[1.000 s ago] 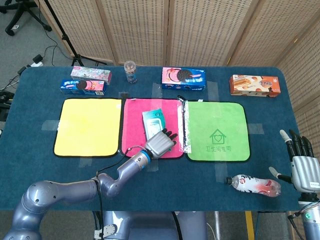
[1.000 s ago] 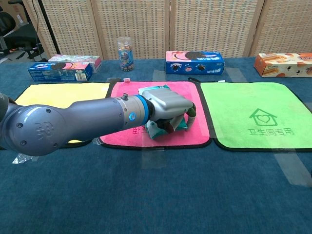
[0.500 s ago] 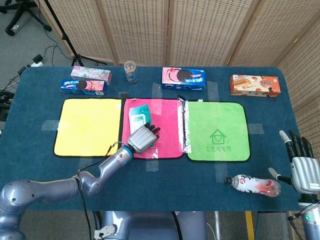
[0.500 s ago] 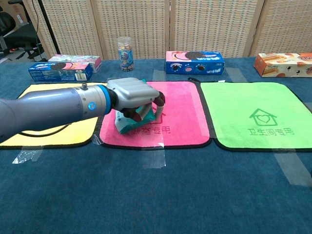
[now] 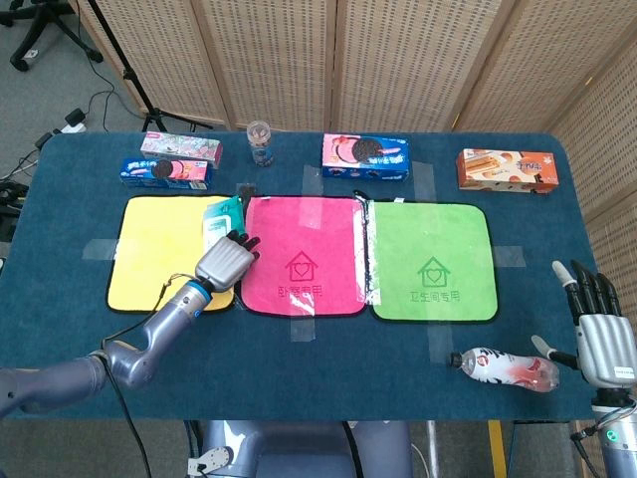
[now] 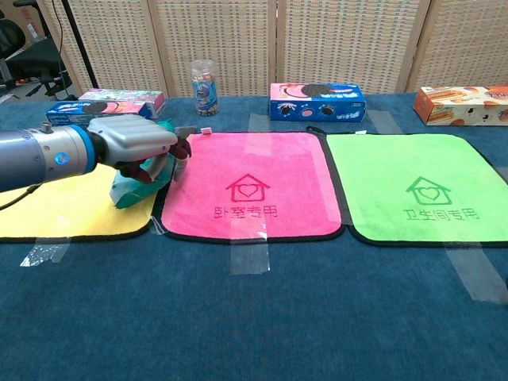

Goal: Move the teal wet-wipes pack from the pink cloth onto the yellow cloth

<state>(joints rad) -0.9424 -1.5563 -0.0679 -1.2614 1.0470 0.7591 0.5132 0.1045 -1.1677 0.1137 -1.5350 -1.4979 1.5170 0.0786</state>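
Teal pack (image 5: 220, 221) is in our left hand (image 5: 225, 263), fingers curled round it, at the yellow cloth (image 5: 159, 249) right edge. Transport step; next we lower and release further onto yellow.

Robot test lab: taped-down cloths on a blue table (image 5: 299, 388), wicker screens (image 5: 398, 60), floor cables (image 5: 95, 105).

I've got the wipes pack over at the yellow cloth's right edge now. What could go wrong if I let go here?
1. The teal wet-wipes pack sits near the yellow cloth edge bordering the pink cloth; released here it may straddle the seam.
2. The left hand holds it tilted, so it could tip or slide on release.
3. Opening fingers might snag the cloth edge.
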